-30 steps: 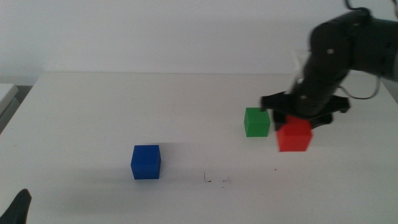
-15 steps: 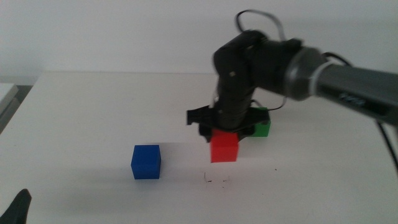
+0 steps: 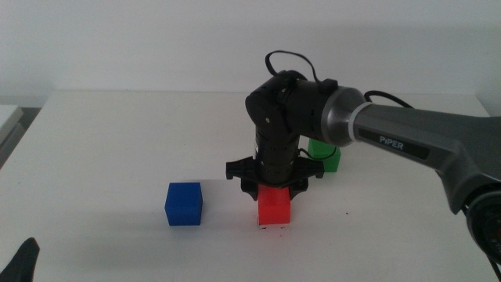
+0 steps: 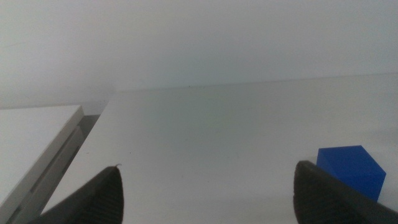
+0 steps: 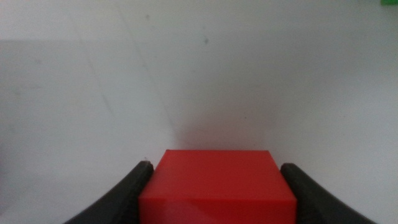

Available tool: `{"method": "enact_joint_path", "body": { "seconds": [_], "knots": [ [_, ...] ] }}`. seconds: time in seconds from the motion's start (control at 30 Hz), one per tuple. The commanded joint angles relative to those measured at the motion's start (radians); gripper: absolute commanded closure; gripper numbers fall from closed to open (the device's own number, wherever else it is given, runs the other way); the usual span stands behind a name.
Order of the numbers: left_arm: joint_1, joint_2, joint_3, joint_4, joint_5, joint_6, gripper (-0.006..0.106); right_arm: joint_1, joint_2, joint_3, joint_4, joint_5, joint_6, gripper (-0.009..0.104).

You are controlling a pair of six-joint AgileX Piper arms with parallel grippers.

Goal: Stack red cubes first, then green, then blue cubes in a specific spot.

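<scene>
My right gripper (image 3: 274, 190) is shut on the red cube (image 3: 275, 206), holding it low over the white table's middle front. I cannot tell whether the cube touches the surface. In the right wrist view the red cube (image 5: 216, 186) fills the gap between both jaws. The cube partly covers the scribbled spot, so the spot is partly hidden. The green cube (image 3: 327, 157) sits behind the right arm, partly hidden by it. Left of the red cube stands the blue cube (image 3: 184, 204), which the left wrist view shows as the blue cube (image 4: 349, 171). My left gripper (image 4: 205, 186) waits open at the front left corner.
The right arm (image 3: 407, 141) reaches in from the right across the table. A white ledge (image 4: 37, 137) lies beside the table's left edge. A small dark speck (image 3: 347, 213) marks the table right of the red cube.
The right gripper carried the red cube left from beside the green cube and lowered it onto the scribbled patch. The blue and green cubes and the left gripper stayed put.
</scene>
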Motion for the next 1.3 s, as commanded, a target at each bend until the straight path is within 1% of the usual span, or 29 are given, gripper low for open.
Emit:
{"method": "enact_joint_path", "body": {
  "seconds": [0.0,0.2,0.23,0.3,0.37,0.43,0.5,0.63,0.73,0.93,1.1,1.27],
  "knots": [
    [0.0,-0.002,0.0,-0.001,-0.013,0.0,0.007,-0.004,0.01,-0.006,-0.007,0.007,0.011,0.093],
    [0.0,-0.002,0.0,-0.001,-0.013,-0.002,0.007,-0.004,0.032,-0.006,-0.009,0.007,0.024,0.093],
    [0.0,-0.002,0.0,-0.001,-0.013,-0.002,0.007,-0.004,0.029,-0.006,-0.007,0.02,0.017,0.038],
    [0.0,-0.002,0.0,-0.001,-0.013,-0.001,0.007,0.001,0.002,-0.006,-0.01,0.035,-0.018,0.019],
    [0.0,-0.002,0.0,-0.001,-0.013,-0.001,0.007,0.011,-0.06,-0.006,-0.031,0.043,-0.059,0.004],
    [0.0,-0.002,0.0,-0.001,-0.013,-0.001,0.007,0.011,-0.137,-0.006,-0.048,0.045,-0.129,0.002],
    [0.0,-0.002,0.0,-0.001,-0.013,-0.001,0.007,-0.006,-0.196,-0.006,-0.069,0.045,-0.152,0.002],
    [0.0,-0.002,0.0,-0.001,-0.013,-0.001,0.007,-0.103,-0.233,-0.006,-0.106,0.045,-0.15,0.002],
    [0.0,-0.002,0.0,-0.001,-0.013,-0.001,0.007,-0.164,-0.205,-0.006,-0.111,0.03,-0.175,0.002],
    [0.0,-0.002,0.0,-0.001,-0.013,-0.001,0.007,-0.229,-0.13,-0.006,-0.133,-0.09,-0.188,0.002],
    [0.0,-0.002,0.0,-0.001,-0.013,-0.001,0.007,-0.248,-0.064,-0.006,-0.15,-0.144,-0.188,0.002],
    [0.0,-0.002,0.0,-0.001,-0.013,-0.003,0.007,-0.248,-0.02,-0.006,-0.152,-0.176,-0.188,0.002]
  ]
}}
